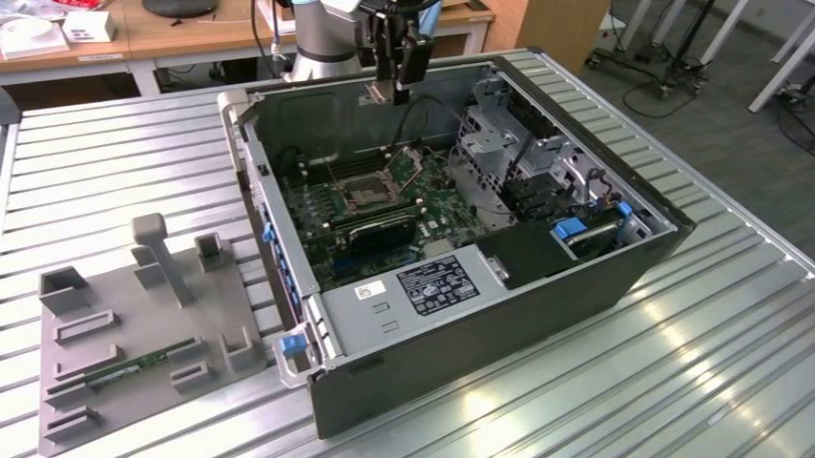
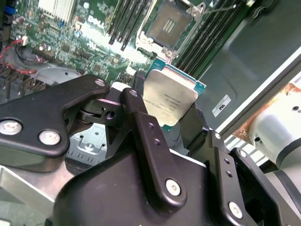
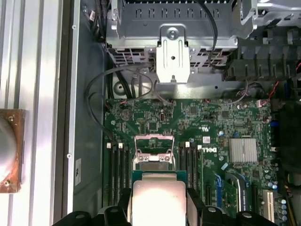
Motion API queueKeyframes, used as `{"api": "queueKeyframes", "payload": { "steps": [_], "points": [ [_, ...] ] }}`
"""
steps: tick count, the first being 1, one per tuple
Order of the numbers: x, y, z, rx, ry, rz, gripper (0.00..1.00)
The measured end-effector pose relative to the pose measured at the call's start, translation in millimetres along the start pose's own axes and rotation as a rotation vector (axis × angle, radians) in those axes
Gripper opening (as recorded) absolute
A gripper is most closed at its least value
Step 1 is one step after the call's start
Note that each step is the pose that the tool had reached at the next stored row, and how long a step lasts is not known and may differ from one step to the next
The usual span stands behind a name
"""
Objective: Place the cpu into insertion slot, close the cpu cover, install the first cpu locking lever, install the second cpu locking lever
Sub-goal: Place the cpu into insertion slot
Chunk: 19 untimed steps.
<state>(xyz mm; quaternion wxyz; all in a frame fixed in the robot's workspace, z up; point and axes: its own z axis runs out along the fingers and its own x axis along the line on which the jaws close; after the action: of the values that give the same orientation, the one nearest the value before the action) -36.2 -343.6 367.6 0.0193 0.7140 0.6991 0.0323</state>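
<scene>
The cpu [image 2: 171,100] is off the board, pinched by two opposite edges between the black fingers [image 2: 137,110] of the gripper [image 2: 168,117], metal top facing the second wrist camera. In the first wrist view the cpu [image 3: 157,201] hangs above the green motherboard [image 3: 225,122], just short of the insertion slot [image 3: 153,159], not touching it. We note the slot is bare: in the second wrist view its dark square bed [image 2: 170,23] lies open inside the silvery rim. The cpu cover [image 3: 153,138] stands tipped up off the slot's edge on the drive-cage side. Long black memory slots [image 3: 188,160] flank the socket on both sides. In the exterior view the gripper [image 1: 392,93] hovers over the open computer case [image 1: 510,315], which lies on its side on a ribbed metal table [image 1: 713,363]. A grey fixture tray [image 1: 128,324] sits at the exterior view's left, apart from the case.
</scene>
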Motion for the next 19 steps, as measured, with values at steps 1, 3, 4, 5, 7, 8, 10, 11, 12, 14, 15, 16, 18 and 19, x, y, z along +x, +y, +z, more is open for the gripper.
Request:
{"api": "queueKeyframes", "payload": {
  "steps": [1,3,4,5,7,8,10,11,12,14,15,16,18,19],
  "points": [
    [0.0,0.0,-0.1,0.0012,-0.0001,0.0,0.54],
    [0.0,0.0,-0.1,0.002,-0.0002,0.0,0.54],
    [0.0,0.0,0.0,0.0024,-0.0001,0.0,0.54],
    [0.0,0.0,0.0,0.0028,0.0,0.0,0.54],
    [0.1,0.0,0.8,0.0027,0.0,0.0,0.54],
    [0.0,-0.1,1.6,0.0028,-0.0001,0.0,0.54],
    [-0.1,-0.3,3.6,0.0028,-0.0001,0.0,0.54],
    [-0.1,-0.6,4.8,0.0027,0.0,0.0,0.54],
    [-0.1,-0.8,6.0,0.0027,0.0,0.0,0.54],
    [-0.2,-1.4,8.9,0.0027,0.0,0.0,0.54],
    [-0.2,-1.8,10.6,0.0027,0.0,0.0,0.54],
    [-0.3,-2.3,12.4,0.0027,0.0,0.0,0.54],
    [-0.4,-3.2,16.1,0.0028,-0.0002,0.0,0.54],
    [-0.4,-3.6,17.8,0.0028,-0.0001,0.0,0.54]
  ]
}}
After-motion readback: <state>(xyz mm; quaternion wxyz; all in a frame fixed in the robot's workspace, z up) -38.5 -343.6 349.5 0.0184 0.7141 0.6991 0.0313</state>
